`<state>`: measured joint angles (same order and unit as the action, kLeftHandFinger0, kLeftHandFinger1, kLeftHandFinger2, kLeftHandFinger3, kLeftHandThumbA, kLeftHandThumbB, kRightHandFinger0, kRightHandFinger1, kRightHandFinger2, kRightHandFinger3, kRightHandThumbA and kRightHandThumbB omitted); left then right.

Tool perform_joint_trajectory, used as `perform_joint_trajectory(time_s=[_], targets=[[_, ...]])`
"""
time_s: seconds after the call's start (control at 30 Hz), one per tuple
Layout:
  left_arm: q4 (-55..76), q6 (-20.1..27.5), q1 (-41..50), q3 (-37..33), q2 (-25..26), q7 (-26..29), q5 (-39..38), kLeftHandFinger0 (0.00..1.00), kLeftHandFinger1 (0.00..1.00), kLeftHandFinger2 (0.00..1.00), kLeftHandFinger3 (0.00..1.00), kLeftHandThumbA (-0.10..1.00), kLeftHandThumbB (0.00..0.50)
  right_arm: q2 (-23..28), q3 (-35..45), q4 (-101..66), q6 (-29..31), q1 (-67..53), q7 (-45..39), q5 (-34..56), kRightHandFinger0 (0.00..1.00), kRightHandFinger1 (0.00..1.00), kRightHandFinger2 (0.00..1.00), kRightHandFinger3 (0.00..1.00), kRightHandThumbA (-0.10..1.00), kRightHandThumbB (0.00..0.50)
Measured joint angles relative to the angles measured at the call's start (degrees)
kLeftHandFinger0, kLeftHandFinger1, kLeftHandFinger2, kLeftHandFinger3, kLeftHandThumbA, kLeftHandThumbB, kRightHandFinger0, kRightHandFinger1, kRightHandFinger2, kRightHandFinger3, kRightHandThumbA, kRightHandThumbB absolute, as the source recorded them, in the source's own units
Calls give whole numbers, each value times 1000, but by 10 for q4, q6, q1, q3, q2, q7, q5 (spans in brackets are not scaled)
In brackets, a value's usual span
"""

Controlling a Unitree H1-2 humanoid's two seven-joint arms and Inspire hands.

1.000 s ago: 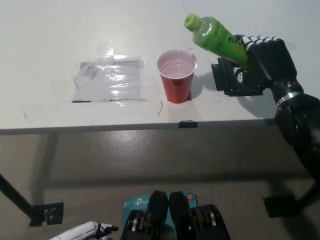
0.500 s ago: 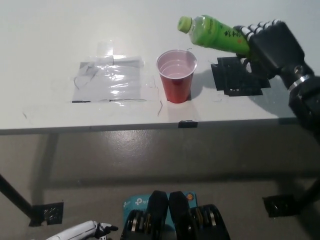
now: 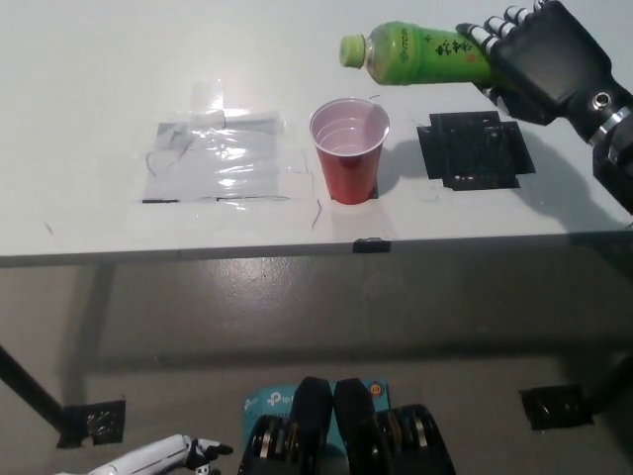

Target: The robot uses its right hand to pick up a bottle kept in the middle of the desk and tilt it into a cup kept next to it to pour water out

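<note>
A green bottle [image 3: 415,54] with a green cap lies almost level in the air, cap pointing left, above and behind the cup. My black right hand [image 3: 539,59] is shut on the bottle's base end at the upper right. The red cup [image 3: 349,148] stands upright on the white desk [image 3: 99,79], below and slightly left of the bottle's cap; its inside looks pale. My white left hand [image 3: 163,457] rests low at the bottom left, far below the desk edge.
A black tape square [image 3: 473,148] marks the desk right of the cup. A patch of clear tape [image 3: 223,158] lies left of the cup. The desk's front edge [image 3: 297,247] runs across the middle, with floor below.
My right hand has risen and moved back with the bottle, tipping it from a steep slant to nearly level, cap swinging left toward the cup. The black tape square is now uncovered.
</note>
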<state>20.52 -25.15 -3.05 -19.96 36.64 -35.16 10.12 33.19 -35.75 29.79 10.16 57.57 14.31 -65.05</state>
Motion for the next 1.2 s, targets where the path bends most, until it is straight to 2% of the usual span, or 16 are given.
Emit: perform_joint_trajectory(time_s=[0.1, 0.23, 0.33, 0.4, 0.43, 0.47, 0.5, 0.57, 0.77, 0.8, 0.83, 0.97, 1.0, 1.1, 1.17, 1.2], targets=[[0, 0, 0, 1, 0, 0, 0, 1000, 1000, 1000, 1000, 744, 336, 11, -10, 2, 16, 16, 7, -18, 0, 0, 0, 362, 12, 188], [1, 0, 0, 5, 1, 0, 0, 1000, 1000, 1000, 1000, 746, 347, 29, -19, 1, 32, 37, 7, -43, 0, 0, 0, 250, -68, 209], [1, 0, 0, 8, 1, -1, 0, 1000, 1000, 1000, 1000, 742, 343, 38, -21, 1, 43, 43, 9, -56, 0, 0, 22, 292, 29, 174], [2, 0, 0, 9, 1, -1, 0, 1000, 1000, 1000, 1000, 742, 340, 44, -26, 1, 50, 45, 9, -64, 0, 0, 15, 263, 41, 175], [2, 0, 0, 10, 1, -1, 0, 1000, 1000, 1000, 1000, 745, 342, 48, -32, 2, 54, 47, 10, -71, 0, 0, 0, 244, 9, 209], [2, 0, 0, 10, 1, -2, 0, 1000, 1000, 1000, 1000, 746, 335, 51, -38, 3, 60, 49, 14, -77, 0, 0, 0, 282, 24, 191], [2, 0, 0, 10, 1, -2, 0, 1000, 1000, 1000, 1000, 733, 325, 54, -43, 5, 66, 51, 16, -83, 0, 0, 0, 257, 8, 221], [2, 0, 0, 12, 1, -2, 0, 1000, 1000, 1000, 1000, 745, 332, 59, -53, 7, 75, 56, 21, -96, 0, 0, 0, 323, 33, 259], [2, 1, 0, 17, 1, -5, 0, 1000, 1000, 1000, 1000, 774, 363, 71, -63, 11, 97, 61, 40, -122, 0, 0, 22, 217, 2, 236], [2, 1, 0, 17, 1, -5, 0, 1000, 1000, 1000, 1000, 785, 364, 71, -63, 14, 100, 61, 42, -123, 0, 0, 32, 266, 12, 218], [2, 1, 0, 17, 1, -5, 0, 1000, 1000, 1000, 1000, 783, 374, 71, -63, 16, 104, 61, 44, -124, 0, 0, 31, 176, 2, 194], [3, 0, -1, 18, 1, -6, 0, 1000, 1000, 1000, 1000, 741, 333, 70, -63, 17, 112, 59, 49, -128, 0, 0, 105, 88, 20, 171], [4, 0, -1, 18, 1, -6, 0, 1000, 1000, 1000, 1000, 750, 338, 69, -63, 17, 113, 59, 50, -128, 0, 0, 97, 18, -6, 160], [7, 0, -1, 18, 1, -6, 0, 1000, 1000, 1000, 1000, 775, 339, 66, -63, 16, 114, 58, 51, -129, 0, 0, 126, 115, 5, 168], [9, 0, -1, 17, 1, -6, 1, 1000, 1000, 1000, 1000, 757, 336, 63, -63, 13, 114, 58, 50, -129, 0, 0, 107, 123, 9, 176], [10, 0, -1, 17, 2, -6, 1, 1000, 1000, 1000, 1000, 748, 328, 62, -63, 12, 114, 58, 50, -130, 0, 0, 94, 89, -93, 188]])
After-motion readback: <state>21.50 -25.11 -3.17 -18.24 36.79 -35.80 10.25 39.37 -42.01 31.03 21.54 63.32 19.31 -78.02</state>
